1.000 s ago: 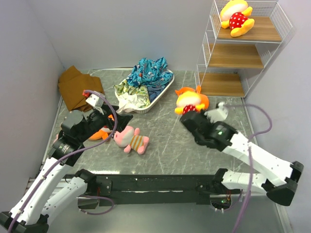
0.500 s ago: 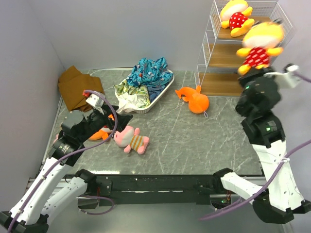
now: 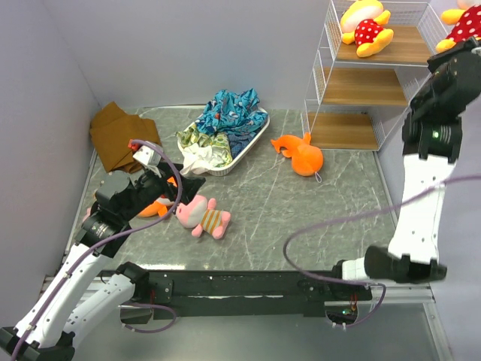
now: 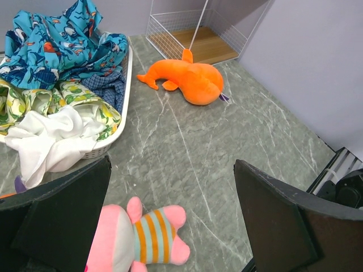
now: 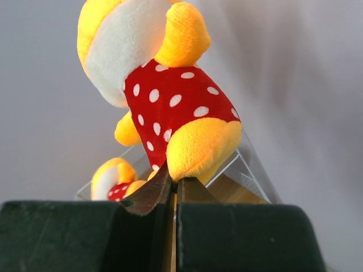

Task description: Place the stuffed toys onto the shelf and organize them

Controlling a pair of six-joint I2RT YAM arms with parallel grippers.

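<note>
Pink stuffed toy [image 3: 203,216] lies low and left of centre on the table [image 3: 263,210], just beside the left gripper [image 3: 188,194], whose jaws stand wide, grasping nothing; orange stuffed toy [image 3: 301,155] lies right of centre, near the shelf [image 3: 361,87]; yellow stuffed toy [image 3: 364,28] sits on the top board [image 3: 412,47]; right gripper [image 5: 172,190], clenched, pinches a second yellow stuffed toy [image 5: 170,107] at upper right, just beside the shelf.

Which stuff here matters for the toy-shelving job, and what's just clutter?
Job: shelf; shelved yellow toy; held yellow toy in right gripper; orange shark; pink toy.
Lying about: cloth heap in white tray; brown cloth.
</note>
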